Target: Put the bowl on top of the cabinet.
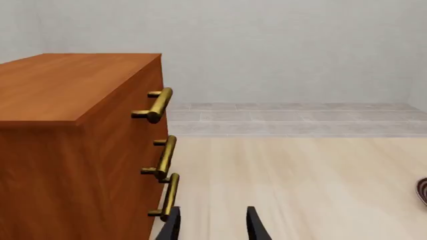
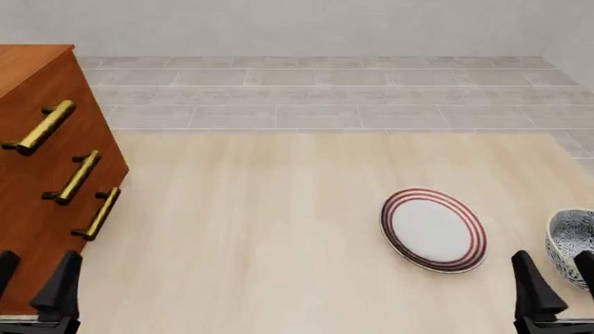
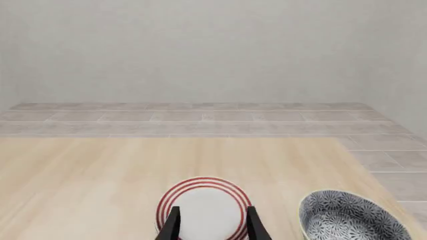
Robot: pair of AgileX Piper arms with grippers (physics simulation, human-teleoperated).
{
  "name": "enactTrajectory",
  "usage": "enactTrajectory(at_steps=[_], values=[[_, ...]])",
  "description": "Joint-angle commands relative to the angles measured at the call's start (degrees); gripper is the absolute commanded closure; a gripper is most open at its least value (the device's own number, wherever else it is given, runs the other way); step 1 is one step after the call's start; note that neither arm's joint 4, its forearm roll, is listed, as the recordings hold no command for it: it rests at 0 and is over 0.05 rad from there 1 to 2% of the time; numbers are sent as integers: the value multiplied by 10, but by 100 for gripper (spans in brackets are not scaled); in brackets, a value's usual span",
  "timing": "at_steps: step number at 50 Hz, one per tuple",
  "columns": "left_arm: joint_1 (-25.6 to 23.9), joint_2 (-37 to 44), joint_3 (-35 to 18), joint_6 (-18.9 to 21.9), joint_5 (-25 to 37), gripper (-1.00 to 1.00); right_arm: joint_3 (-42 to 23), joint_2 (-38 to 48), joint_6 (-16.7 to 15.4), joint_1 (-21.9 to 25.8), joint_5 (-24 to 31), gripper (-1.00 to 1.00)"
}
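The bowl (image 2: 572, 243), deep with a black-and-white floral pattern, sits at the table's far right edge; it also shows in the right wrist view as the bowl (image 3: 347, 217). The reddish-brown cabinet (image 2: 37, 174) with three brass bar handles stands at the far left, and the left wrist view shows the cabinet (image 1: 73, 140) and its flat top. My right gripper (image 2: 560, 278) is open near the front edge, just in front of the bowl, holding nothing. At the front left my left gripper (image 2: 35, 278) is open beside the cabinet's front.
A flat white plate (image 2: 432, 229) with red concentric rings lies left of the bowl; the plate (image 3: 204, 207) is also ahead of my right fingers. The pale wooden table (image 2: 260, 229) ends at a tiled floor (image 2: 325, 97) and a grey wall.
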Motion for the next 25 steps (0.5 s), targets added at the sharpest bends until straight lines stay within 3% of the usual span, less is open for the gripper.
enactTrajectory(at_steps=[1,18,25], values=[[-2,3,-2,3,-1,-100,-1,1,1,1,1,-100],[-4,1,-2,5,0,-100,-7,1,3,-2,12,-100],[-7,0,-3,3,0,-100,-41,14,-2,1,36,-100]])
